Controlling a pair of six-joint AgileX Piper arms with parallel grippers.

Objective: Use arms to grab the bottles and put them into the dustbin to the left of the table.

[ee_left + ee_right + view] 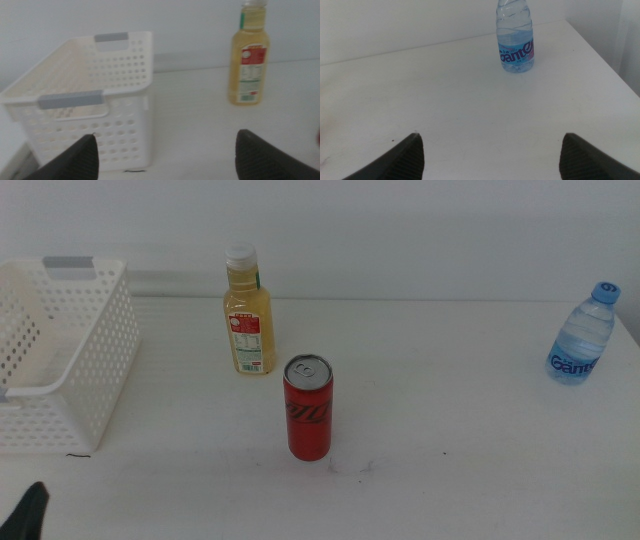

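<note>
The fingers (80,160) of the left gripper (167,157) are standing spread wide with nothing between them, hovering low over the table (450,410) near its front left corner; in the middle view only a dark tip of this gripper (28,510) is showing at the bottom edge. The right gripper (490,157) is likewise holding its fingers (580,157) well apart and empty, waiting over the right part of the table and facing the water bottle (515,37); it is not showing in the middle view.

The dustbin (100,370), a white perforated basket with grey handle strips, is sitting on the left side of the table, and the left wrist view is showing its near end wall (125,130) just ahead of the left gripper, with nothing visible inside. The yellow-juice bottle (247,315) is standing upright with its white cap on, to the right of the dustbin and apart from it; the left wrist view is catching it (248,60) further back, beyond the right finger. The red can (309,408) is standing upright just in front and slightly right of the juice bottle, near but not touching. The water bottle (582,335) with its blue cap is standing upright at the far right edge of the table, well apart from the other two
</note>
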